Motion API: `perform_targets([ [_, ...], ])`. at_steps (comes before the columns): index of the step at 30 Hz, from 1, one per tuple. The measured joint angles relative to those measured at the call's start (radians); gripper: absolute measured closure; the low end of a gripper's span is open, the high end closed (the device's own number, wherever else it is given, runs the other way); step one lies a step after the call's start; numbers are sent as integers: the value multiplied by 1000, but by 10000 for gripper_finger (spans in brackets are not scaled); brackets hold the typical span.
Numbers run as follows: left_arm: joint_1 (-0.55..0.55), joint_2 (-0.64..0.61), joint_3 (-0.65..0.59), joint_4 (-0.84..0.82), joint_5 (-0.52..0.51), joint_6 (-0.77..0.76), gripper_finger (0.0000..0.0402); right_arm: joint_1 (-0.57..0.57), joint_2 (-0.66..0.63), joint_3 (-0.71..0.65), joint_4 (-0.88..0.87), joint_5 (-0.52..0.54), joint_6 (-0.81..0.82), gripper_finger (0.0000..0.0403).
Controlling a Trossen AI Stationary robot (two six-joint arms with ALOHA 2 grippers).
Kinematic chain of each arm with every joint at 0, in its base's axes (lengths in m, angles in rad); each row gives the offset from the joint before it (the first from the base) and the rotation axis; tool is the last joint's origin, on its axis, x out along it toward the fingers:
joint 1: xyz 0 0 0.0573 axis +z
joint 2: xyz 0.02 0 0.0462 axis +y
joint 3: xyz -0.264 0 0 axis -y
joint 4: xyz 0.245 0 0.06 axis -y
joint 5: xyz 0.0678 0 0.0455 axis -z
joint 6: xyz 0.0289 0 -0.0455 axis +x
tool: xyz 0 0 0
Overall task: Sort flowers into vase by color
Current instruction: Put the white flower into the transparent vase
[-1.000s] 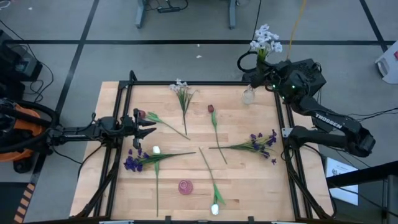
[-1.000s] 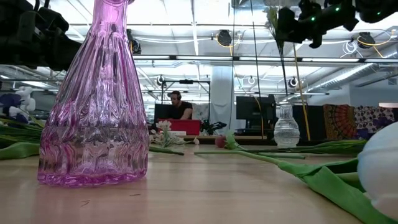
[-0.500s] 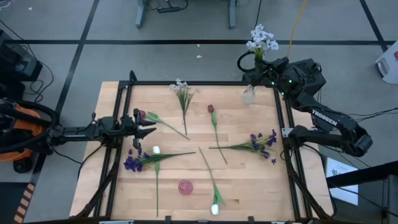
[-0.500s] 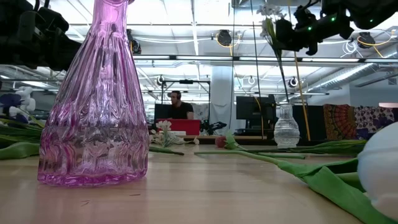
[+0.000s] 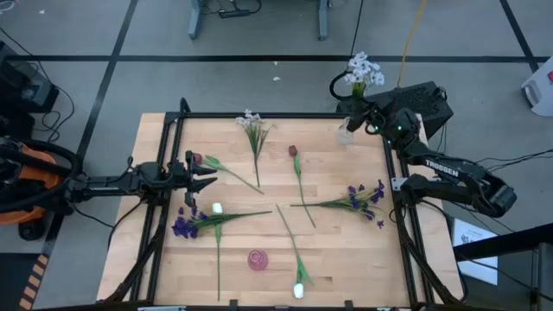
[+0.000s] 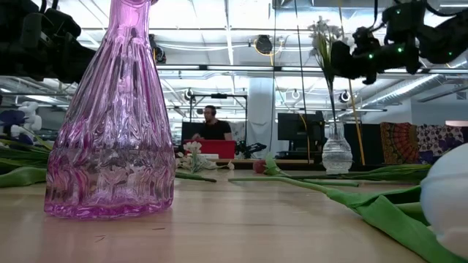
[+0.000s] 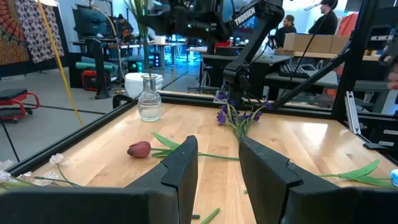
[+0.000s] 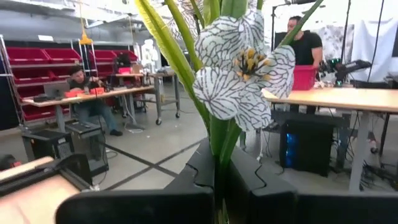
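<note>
White flower spray (image 5: 364, 67): gripped high on its stem by the right gripper (image 5: 366, 115), jaws clenched on it, blossoms up and stem hanging close to vertical. Held over the far right corner of the table (image 5: 346, 250), directly above the clear glass vase (image 5: 346, 131). Seen level across the table, lined up with that vase's narrow neck, stem tip at or near the mouth. Possibly just inside already; hard to tell through the glass. Judged to need a straight drop along the stem's own axis, with little room for sideways drift at so narrow a neck.

Left gripper (image 5: 207, 173): parked at the table's left edge, jaws parted and empty, just beside a dark red tulip (image 5: 197, 159). Well apart from the clear vase, so clearly the farther arm for this move.

Pink vase (image 5: 257, 259): stood near the front edge, well clear of the corner.

Other flowers: scattered flat on the bare wood, none crowding the clear vase. Open workshop beyond, with a person seated at a desk far back.
</note>
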Motion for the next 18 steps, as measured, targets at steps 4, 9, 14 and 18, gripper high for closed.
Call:
perform_targets([
  [4, 0, 0, 0, 0, 0, 0, 278, 0, -1, -48, 4, 4, 15, 386],
  [9, 0, 0, 0, 0, 0, 0, 278, 0, -1, -63, -23, 4, 84, 359],
  [14, 0, 0, 0, 0, 0, 0, 278, 2, -10, -63, -106, -17, 111, 325],
  [18, 0, 0, 0, 0, 0, 0, 278, 3, -50, -63, -201, -43, 113, 297],
])
